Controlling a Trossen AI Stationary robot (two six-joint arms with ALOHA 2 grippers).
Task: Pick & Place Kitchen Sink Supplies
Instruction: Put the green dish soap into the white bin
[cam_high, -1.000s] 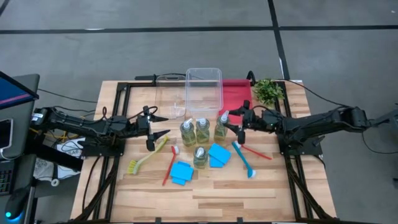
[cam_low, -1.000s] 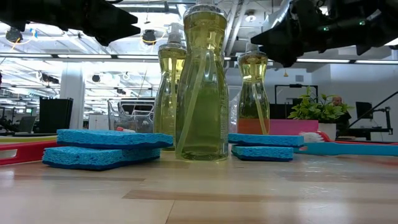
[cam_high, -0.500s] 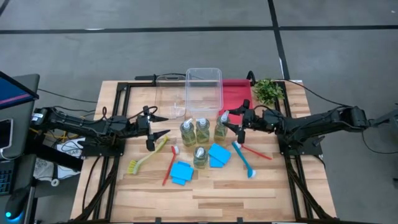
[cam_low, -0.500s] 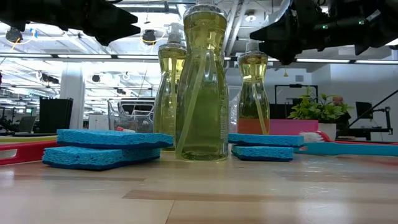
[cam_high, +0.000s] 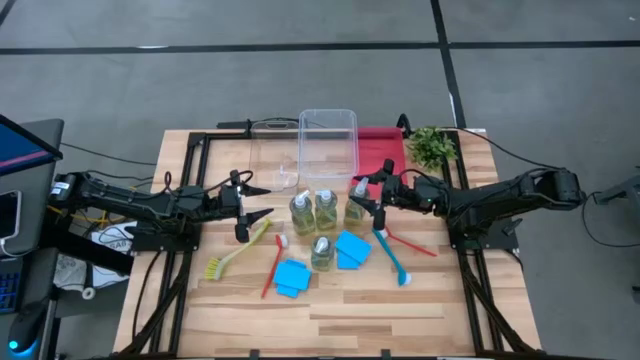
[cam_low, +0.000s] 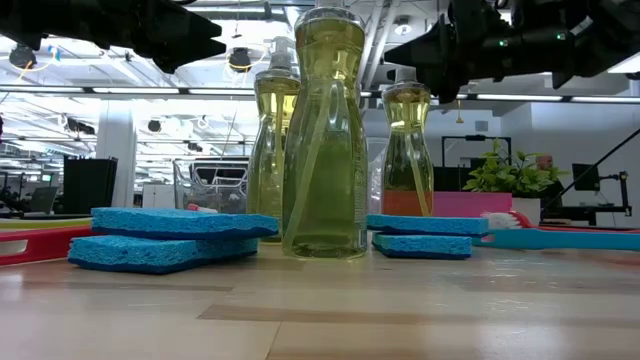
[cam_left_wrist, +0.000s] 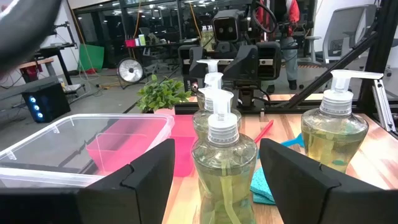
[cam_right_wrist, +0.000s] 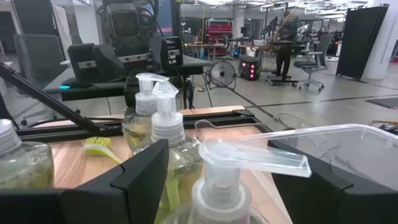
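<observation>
High view: right hand (cam_high: 365, 199) spread wide around bottle (cam_high: 356, 206); left hand (cam_high: 258, 203) open.

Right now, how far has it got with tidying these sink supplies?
Nothing looks put away: the clear bin is empty, and all four bottles, the brushes and the sponges lie on the table. In hand: the right gripper, open, is at the rightmost bottle. The left gripper waits open. Everything remains.
</observation>
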